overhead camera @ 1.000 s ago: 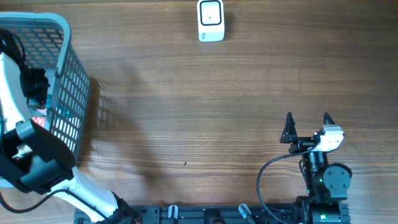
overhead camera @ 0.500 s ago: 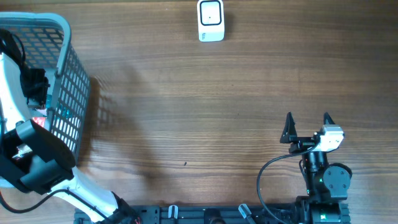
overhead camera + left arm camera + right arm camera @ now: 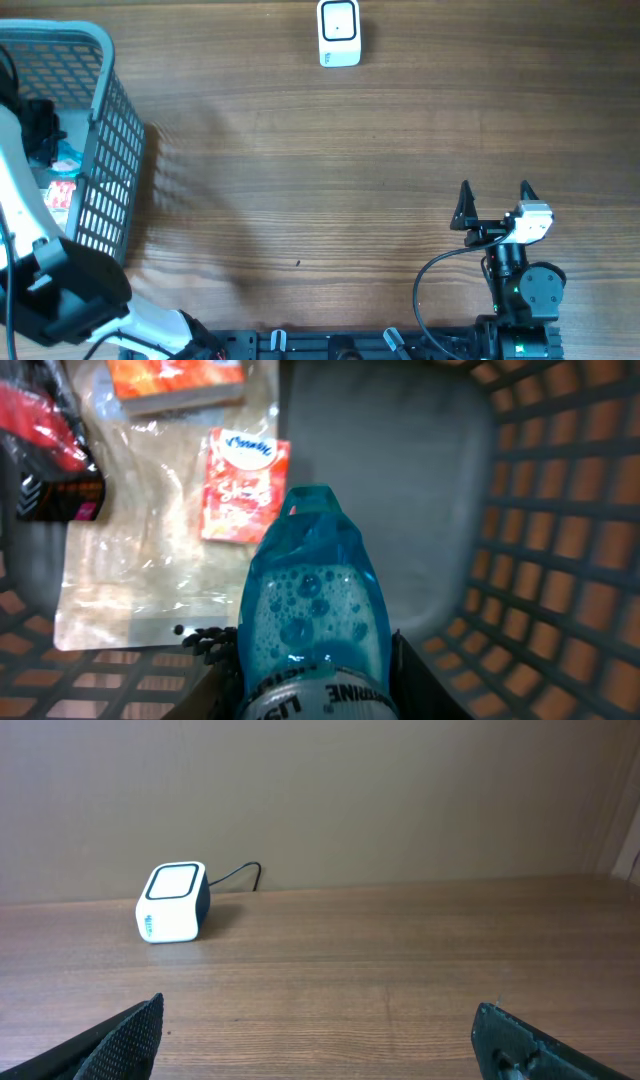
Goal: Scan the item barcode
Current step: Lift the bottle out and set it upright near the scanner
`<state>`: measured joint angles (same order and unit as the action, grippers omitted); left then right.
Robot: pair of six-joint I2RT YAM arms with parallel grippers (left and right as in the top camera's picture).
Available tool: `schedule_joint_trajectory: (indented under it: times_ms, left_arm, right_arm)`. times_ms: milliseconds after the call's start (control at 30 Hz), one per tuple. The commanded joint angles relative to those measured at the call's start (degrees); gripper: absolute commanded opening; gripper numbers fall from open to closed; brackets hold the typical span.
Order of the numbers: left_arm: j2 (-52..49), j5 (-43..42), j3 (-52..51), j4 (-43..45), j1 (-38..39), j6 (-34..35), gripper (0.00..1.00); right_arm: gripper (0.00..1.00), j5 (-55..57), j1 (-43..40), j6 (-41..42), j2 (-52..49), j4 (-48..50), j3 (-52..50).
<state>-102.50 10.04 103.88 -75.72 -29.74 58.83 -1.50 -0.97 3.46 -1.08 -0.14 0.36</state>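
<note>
The blue bottle, gripped by the left fingers, should be lifted straight clear of the basket (right fingers wide, idle), barcode then turned to the scanner.

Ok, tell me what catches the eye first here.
A blue mouthwash bottle, gripped in the left fingers, hangs inside the grey mesh basket at the table's left edge. A white barcode scanner sits at the far edge, and the right fingers rest wide open near the front right.
</note>
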Motion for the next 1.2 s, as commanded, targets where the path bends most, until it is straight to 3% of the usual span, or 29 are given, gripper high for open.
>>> schedule_joint_trajectory:
  times_ms: [0,167,300,400,567,733,833,1033,1167]
  left_arm:
    - [10.8,1.6,1.6,3.0,0.0,-0.1,0.04]
    - [23.5,-4.7,1.6,8.2,0.0,-0.1,0.04]
    - [30.1,-19.1,1.6,11.9,2.5,-0.1,0.04]
    - [32.2,-24.7,1.6,15.8,10.5,0.0,0.04]
    - [30.8,-24.6,1.6,15.6,27.9,-0.1,0.04]
    - [20.0,-15.5,1.4,5.9,45.8,0.0,0.04]
    - [9.4,-15.3,1.4,5.4,53.7,0.0,0.04]
    - [-8.0,-14.0,1.4,12.9,61.1,0.0,0.04]
    - [-14.5,-14.0,1.4,15.0,63.7,0.2,0.06]
  right_arm:
    - [1.0,-1.1,-0.2,1.0,0.1,0.2,0.0]
    - [1.0,-1.1,-0.2,1.0,0.1,0.2,0.0]
    - [1.0,-1.1,-0.2,1.0,0.1,0.2,0.0]
    - [1.0,-1.1,-0.2,1.0,0.1,0.2,0.0]
    - [1.0,-1.1,-0.2,1.0,0.1,0.2,0.0]
    - [1.0,-1.1,-0.2,1.0,0.1,0.2,0.0]
    - [1.0,-1.1,-0.2,1.0,0.1,0.2,0.0]
    - [1.0,-1.1,-0.2,1.0,0.1,0.2,0.0]
    - [1.0,-1.1,-0.2,1.0,0.1,0.2,0.0]
